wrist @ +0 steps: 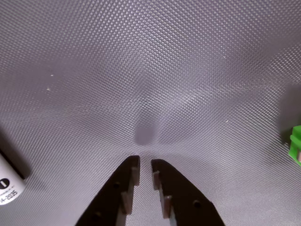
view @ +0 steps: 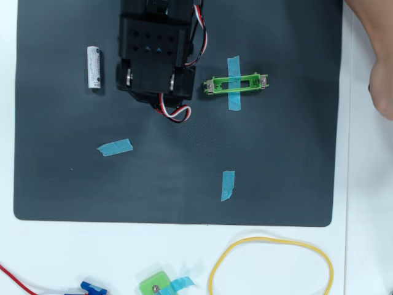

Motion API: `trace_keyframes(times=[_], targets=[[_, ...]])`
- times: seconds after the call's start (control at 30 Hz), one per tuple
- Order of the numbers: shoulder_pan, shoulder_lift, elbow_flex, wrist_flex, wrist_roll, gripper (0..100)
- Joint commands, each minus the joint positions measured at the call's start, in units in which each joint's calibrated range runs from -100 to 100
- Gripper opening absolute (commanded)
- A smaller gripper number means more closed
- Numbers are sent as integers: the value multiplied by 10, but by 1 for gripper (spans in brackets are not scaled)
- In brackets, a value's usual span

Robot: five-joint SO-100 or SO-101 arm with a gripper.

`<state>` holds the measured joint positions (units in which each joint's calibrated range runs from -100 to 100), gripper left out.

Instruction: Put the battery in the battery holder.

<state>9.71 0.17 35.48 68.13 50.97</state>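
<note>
1. While everything else sits on or around it, the dark mat (view: 172, 178) is the largest thing in the overhead view and serves as the landmark; it covers most of the white table (view: 362, 184).
2. Over the mat's upper middle hangs the black arm (view: 156, 52), with red, white and black wires looping out at its lower edge.
3. Off the mat's lower edge, toward the right, a yellow loop of cord (view: 270, 267) lies on the table.
4. At the mat's upper right corner, a person's hand (view: 374, 55) reaches in over the table.
5. Right of the arm on the mat's upper half, the battery holder (view: 236, 84) lies lengthwise, pinned by a strip of blue tape (view: 234, 74) across its middle; its slot looks empty.
6. Left of the arm, near the mat's left edge, the battery (view: 94, 67) lies upright in the picture, apart from the holder with the arm between them.
7. Two more blue tape pieces (view: 115, 147) sit on the mat's lower half.
8. Below the mat, a squarish green block (view: 155, 285) rests on the table.
9. Seen from the wrist, the gripper (wrist: 145, 170) hovers over bare mat, its jaws slightly parted and holding nothing; the battery's end (wrist: 8, 186) shows at the left edge.
</note>
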Motion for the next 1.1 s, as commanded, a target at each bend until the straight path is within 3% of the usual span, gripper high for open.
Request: trace_keyframes(times=[0.0,0.23,0.43,1.07], targets=[[18,-6,-21,-3,17,0],[54,-7,-19,-2,107,0],[106,-7,-28,-4,149,0],[167,-69,-19,-25,176,0]])
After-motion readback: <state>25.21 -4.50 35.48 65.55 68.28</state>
